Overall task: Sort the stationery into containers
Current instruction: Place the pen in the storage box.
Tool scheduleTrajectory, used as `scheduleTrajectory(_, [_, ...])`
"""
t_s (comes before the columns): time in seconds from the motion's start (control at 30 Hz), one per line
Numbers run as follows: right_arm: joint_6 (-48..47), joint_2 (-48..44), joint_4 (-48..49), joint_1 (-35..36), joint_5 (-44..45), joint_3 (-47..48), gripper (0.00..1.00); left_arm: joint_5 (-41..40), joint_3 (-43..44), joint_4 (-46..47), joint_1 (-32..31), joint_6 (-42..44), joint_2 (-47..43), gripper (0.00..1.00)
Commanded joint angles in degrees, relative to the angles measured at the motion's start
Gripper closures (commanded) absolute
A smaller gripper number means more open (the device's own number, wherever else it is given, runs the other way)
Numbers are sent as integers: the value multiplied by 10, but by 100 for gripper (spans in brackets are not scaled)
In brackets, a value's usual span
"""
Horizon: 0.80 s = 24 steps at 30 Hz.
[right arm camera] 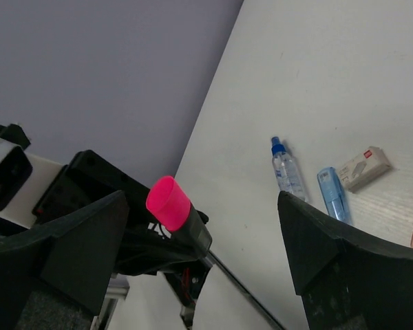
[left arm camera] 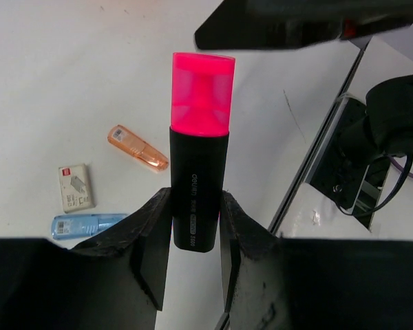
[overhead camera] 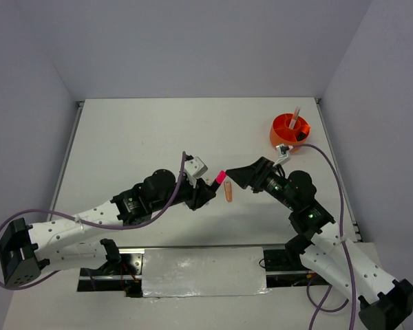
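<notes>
Top external check, left to right. Find left gripper mid-table, clamped on black barrel of highlighter, pink cap raised toward far right, clear of surface. Confirm on left wrist view: grip on lower barrel, cap free. Note peach piece lying flat just beside. Find right gripper facing highlighter, spread wide, holding nothing; on right wrist view, cap ahead and in line with its gap. Locate tub at far right, well apart, with pale stick standing inside. On right wrist view, locate tube, clip and block close together, not yet sorted. Treat highlighter as light, stiff, smooth plastic, liable to slip. Take hold at mid-barrel, across flat sides. Avoid cap, judged likely to pull off.
</notes>
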Motion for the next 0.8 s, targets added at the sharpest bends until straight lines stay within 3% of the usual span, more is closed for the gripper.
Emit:
scheduleTrajectory(0.0, [-8, 26, 69, 29, 31, 7, 5, 1, 39, 65, -2, -4, 18, 100])
scheduleTrajectory(0.23, [-32, 56, 92, 55, 49, 17, 10, 1, 71, 50, -2, 2, 54, 100])
scheduleTrajectory(0.37, [-53, 85, 95, 55, 60, 34, 43, 1, 66, 60, -3, -2, 54, 100])
scheduleTrajectory(0.5, [-44, 115, 128, 60, 29, 34, 51, 1, 63, 60, -2, -3, 51, 98])
scheduleTrajectory(0.53, [-44, 121, 133, 62, 23, 34, 62, 1, 64, 60, -2, -3, 54, 97])
scheduleTrajectory(0.63, [-30, 140, 164, 70, -5, 25, 72, -24, 70, 54, -2, -5, 62, 93])
scheduleTrajectory(0.7, [-11, 150, 194, 72, -24, 12, 85, -36, 76, 51, -2, -6, 68, 90])
scheduleTrajectory(0.73, [-7, 153, 199, 71, -27, 11, 100, -40, 78, 49, -2, -7, 72, 89])
scheduleTrajectory(0.77, [-8, 154, 197, 72, -26, 9, 100, -42, 81, 49, -2, -8, 75, 86])
